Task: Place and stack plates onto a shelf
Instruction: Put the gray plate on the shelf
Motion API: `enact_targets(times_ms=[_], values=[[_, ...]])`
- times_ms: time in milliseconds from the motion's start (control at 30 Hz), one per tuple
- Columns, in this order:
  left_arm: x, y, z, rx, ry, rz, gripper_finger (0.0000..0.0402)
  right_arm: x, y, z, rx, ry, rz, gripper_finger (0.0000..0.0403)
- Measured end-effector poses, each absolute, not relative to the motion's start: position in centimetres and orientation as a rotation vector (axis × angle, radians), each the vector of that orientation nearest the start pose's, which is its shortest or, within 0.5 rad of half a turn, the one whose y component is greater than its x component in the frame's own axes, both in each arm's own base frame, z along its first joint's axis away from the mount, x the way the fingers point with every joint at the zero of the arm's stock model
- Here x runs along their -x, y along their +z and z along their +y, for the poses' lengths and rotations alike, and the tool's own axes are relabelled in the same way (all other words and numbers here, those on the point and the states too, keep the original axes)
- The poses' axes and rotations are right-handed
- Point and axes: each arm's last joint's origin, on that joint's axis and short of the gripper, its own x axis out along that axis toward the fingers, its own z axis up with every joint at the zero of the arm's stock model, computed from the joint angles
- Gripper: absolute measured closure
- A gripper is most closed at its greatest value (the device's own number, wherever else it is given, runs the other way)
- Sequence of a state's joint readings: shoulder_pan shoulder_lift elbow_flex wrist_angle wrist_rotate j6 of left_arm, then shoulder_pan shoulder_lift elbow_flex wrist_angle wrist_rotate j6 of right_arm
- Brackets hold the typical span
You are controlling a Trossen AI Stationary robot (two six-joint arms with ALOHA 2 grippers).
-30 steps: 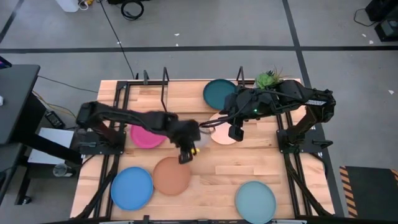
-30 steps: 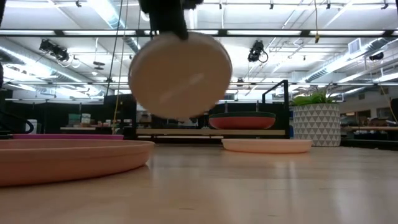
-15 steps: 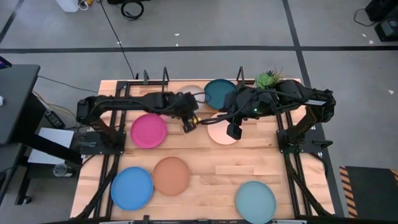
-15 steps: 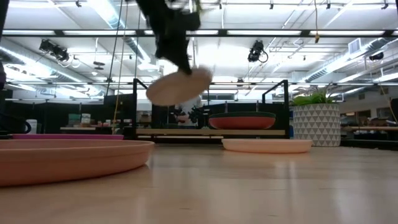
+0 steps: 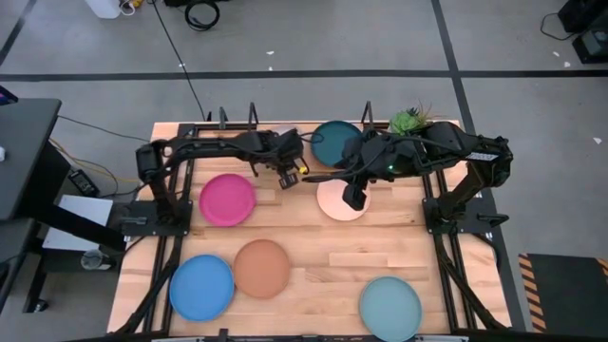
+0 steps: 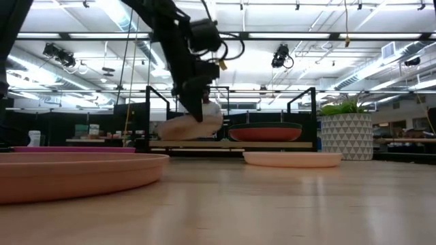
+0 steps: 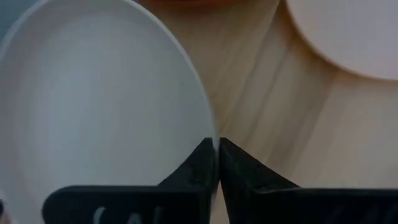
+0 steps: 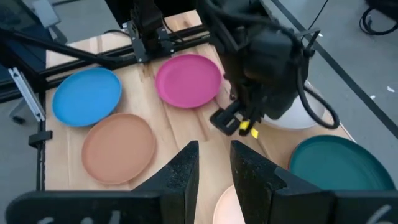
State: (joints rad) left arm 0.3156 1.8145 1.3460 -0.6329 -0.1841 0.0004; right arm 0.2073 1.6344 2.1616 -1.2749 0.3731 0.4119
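My left gripper (image 7: pixel 216 144) is shut on a pale grey plate (image 7: pixel 106 106). It hangs over the left part of the black shelf (image 6: pixel 204 144) at the table's far edge. The low view shows that plate (image 6: pixel 189 126) tilted, just above the shelf's wood base. A dark teal plate (image 5: pixel 334 142) lies on the shelf's right part, with an orange-red one (image 6: pixel 266 133) beneath it. My right gripper (image 8: pixel 214 163) is open and holds nothing, hovering over the cream plate (image 5: pixel 332 201). Magenta (image 5: pixel 228 199), blue (image 5: pixel 201 287), peach-tan (image 5: pixel 262 268) and aqua (image 5: pixel 390 307) plates lie flat on the table. My left gripper pinches the grey plate's rim (image 7: pixel 211 134) between its two fingers, one on the inner face and one on the underside. The fingers (image 6: pixel 197 107) come slanting down from above at the rim's near side. The plate hangs tilted below them; whether it touches the shelf I cannot tell.
A potted green plant (image 5: pixel 410 121) stands at the far right corner beside the shelf. The shelf's upright posts (image 6: pixel 313 116) rise around the held plate. Bare wood shows in the table's middle (image 5: pixel 323 256) between the plates.
My left gripper has carried the grey plate from the table's middle toward the far edge and down over the shelf. The plate has tipped from nearly on edge to a shallow tilt. My right gripper has stayed over the cream plate.
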Motion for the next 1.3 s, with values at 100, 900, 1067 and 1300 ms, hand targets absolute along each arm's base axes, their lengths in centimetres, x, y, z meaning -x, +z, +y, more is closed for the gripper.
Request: enact_targets(times_ms=[100,900,1067,1300], values=[[-35.6,20.6,12.2,0.108,0.465,1.131,0.0361,-28.5,47.8,4.9,-0.188,-0.301,0.657,0.0305],[-33.7,23.8,10.0,0.094,0.527,1.094,0.0287,-28.7,48.1,4.7,-0.148,-0.294,0.626,0.0305],[-34.6,21.2,11.3,0.149,0.626,1.050,0.0287,-28.9,48.3,5.0,-0.159,-0.275,0.599,0.0305],[-36.5,19.3,11.9,0.195,0.610,0.964,0.0287,-28.8,48.3,5.4,-0.171,-0.263,0.599,0.0305]])
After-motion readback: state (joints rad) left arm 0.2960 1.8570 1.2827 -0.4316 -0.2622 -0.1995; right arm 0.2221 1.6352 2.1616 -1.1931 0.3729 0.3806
